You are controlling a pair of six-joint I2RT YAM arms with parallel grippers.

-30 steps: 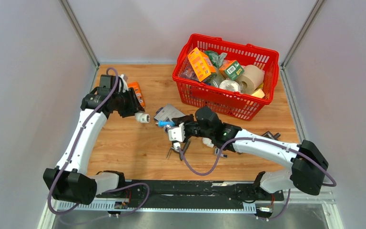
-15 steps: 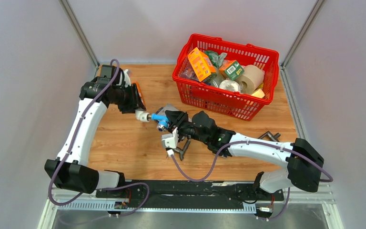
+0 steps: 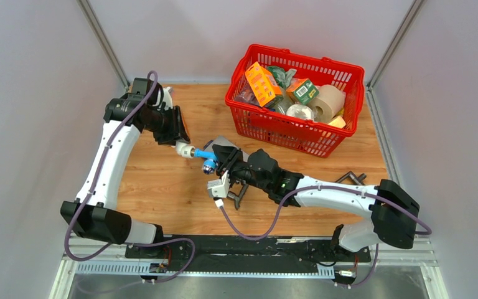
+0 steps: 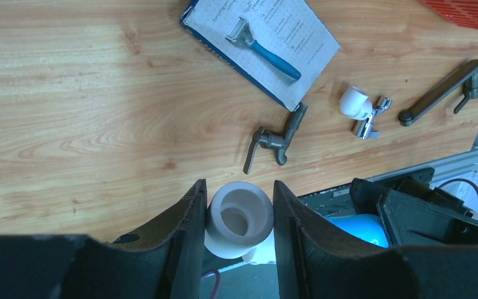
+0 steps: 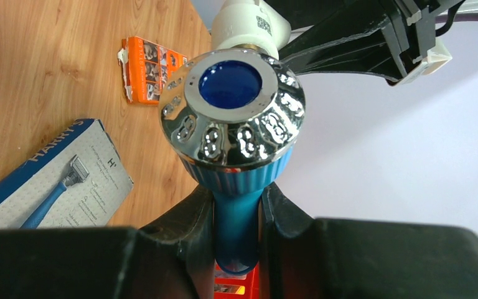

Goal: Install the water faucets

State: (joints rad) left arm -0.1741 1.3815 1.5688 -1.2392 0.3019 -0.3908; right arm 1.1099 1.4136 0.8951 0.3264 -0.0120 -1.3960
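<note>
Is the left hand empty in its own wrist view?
No, the left hand is shut on a white fitting, which sits squeezed between its two black fingers.

Bright even diffuse light; faint soft shadows; glare on chrome faucet cap (image 5: 239, 134); wrist-view foregrounds soft.

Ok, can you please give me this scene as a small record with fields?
left gripper: shut on white fitting
right gripper: shut on blue tap, chrome cap toward its camera
tap and fitting: ends meet in top view; joined or not, cannot tell
on table: grey tap, chrome tap, razor pack
far right: red basket
</note>
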